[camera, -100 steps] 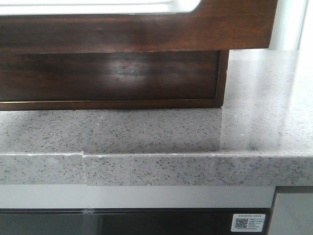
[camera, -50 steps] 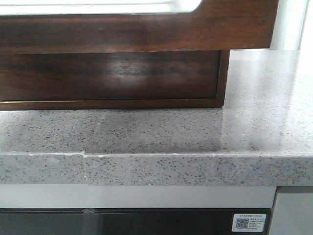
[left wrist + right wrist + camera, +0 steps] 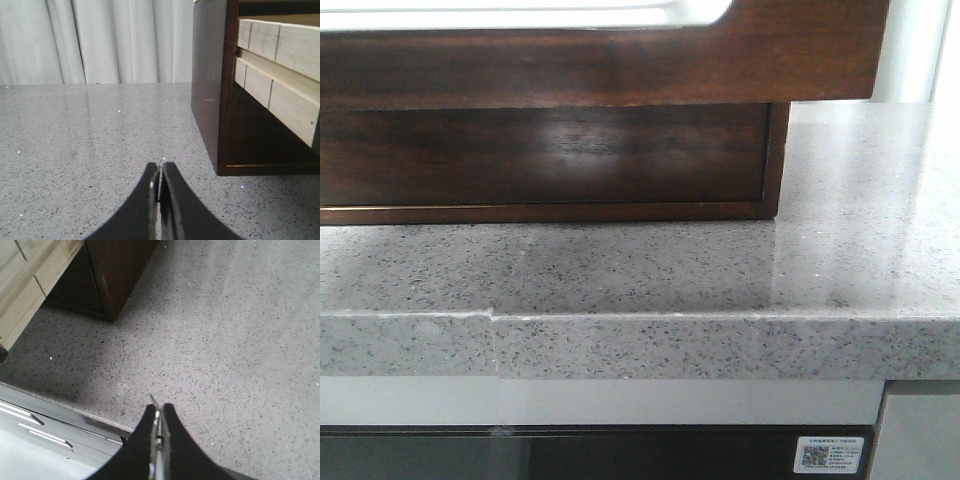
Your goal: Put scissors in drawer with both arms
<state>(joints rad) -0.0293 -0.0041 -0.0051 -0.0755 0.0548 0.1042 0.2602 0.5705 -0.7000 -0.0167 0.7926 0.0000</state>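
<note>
Both the left gripper (image 3: 160,180) and the right gripper (image 3: 158,422) show matte black fingers that curve from broad bases to slim tips, with a pale metallic inner edge.

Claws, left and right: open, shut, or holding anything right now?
Left claw: closed, holding nothing.
Right claw: closed, holding the scissors.

Open speckled countertop (image 3: 860,250) right of wooden cabinet (image 3: 550,160); pulled-out drawer (image 3: 620,60) overhangs counter in front.
</note>
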